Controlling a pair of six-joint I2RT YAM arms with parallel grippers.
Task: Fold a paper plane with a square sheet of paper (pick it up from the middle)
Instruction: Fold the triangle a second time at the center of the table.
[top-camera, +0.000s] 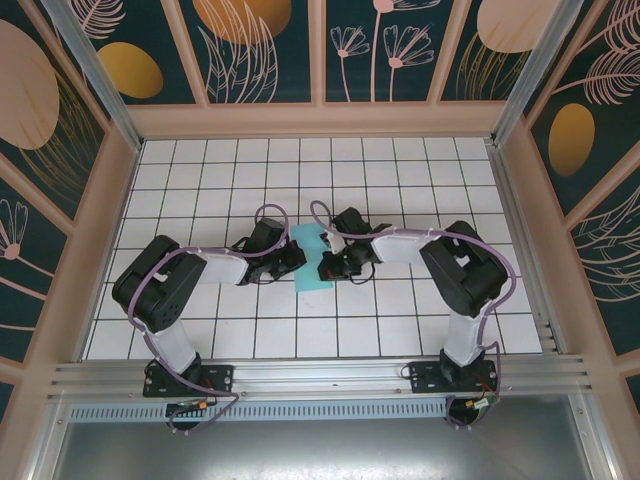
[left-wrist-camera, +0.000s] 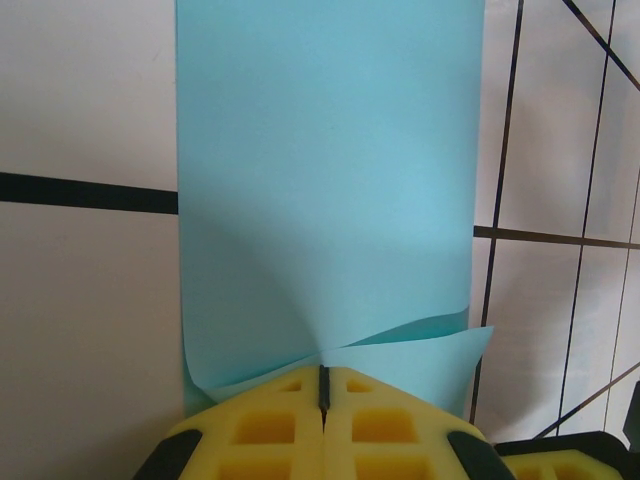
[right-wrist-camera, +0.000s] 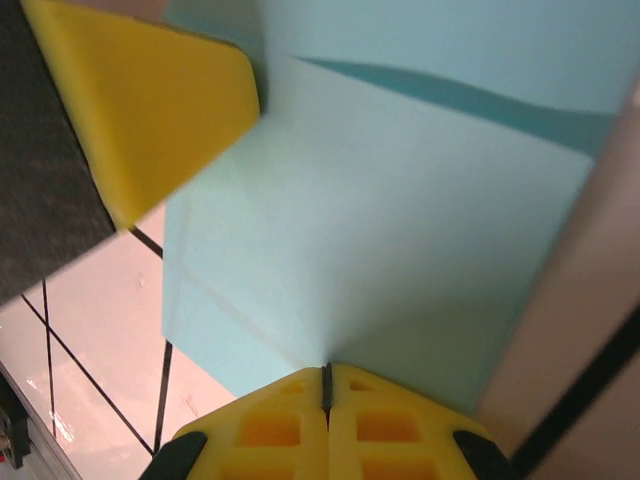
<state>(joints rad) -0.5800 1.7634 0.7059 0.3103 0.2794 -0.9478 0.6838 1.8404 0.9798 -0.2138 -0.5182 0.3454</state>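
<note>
From the top camera I saw the square sheet of paper near the middle of the white tiled table, between the two arms. It looked like a narrow light-blue strip, with its long side running from 12 to 6 o'clock. The left gripper was at the 9 o'clock edge of the strip and the right gripper at its 3 o'clock edge, both touching it.

In the left wrist camera, the left gripper had its yellow pads fully together. The paper was pinched in the seam between them and puckered there, and it stretched away toward 12 o'clock. At 3 o'clock from the pinch, a second layer of paper curled up a little.

In the right wrist camera, the right gripper was also fully closed, with the paper caught between its pads. A yellow pad of the other gripper touched the sheet at 10 o'clock.
</note>
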